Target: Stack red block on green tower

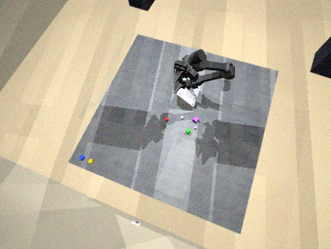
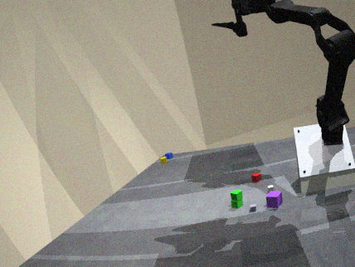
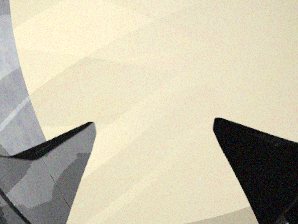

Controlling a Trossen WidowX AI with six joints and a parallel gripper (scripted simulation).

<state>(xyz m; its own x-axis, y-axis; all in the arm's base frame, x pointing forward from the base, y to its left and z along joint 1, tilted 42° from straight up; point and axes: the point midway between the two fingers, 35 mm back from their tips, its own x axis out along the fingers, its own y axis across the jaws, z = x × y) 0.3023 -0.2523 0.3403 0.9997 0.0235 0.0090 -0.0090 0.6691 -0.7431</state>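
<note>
The red block (image 1: pixel 166 119) (image 2: pixel 256 177) lies on the grey mat (image 1: pixel 232 193), apart from the tower. The green tower (image 1: pixel 188 131) (image 2: pixel 236 199) is two green blocks, one on the other, standing upright. My gripper (image 3: pixel 156 125) is open with nothing between its fingers. In the exterior view it is at the top of the picture, high above the mat and away from both the red block and the tower. The wrist view shows neither of them, only pale background and a strip of grey at the left.
A purple block (image 1: pixel 196 120) (image 2: pixel 274 200) stands near the tower, on the arm's side. Two small white pieces lie near it, one (image 1: pixel 182 117) (image 2: pixel 270 188) towards the red block, one (image 1: pixel 195 127) (image 2: pixel 253 207) beside the tower. Blue (image 1: pixel 81 157) (image 2: pixel 168 155) and yellow (image 1: pixel 90 161) (image 2: pixel 163 160) blocks lie at a far corner.
</note>
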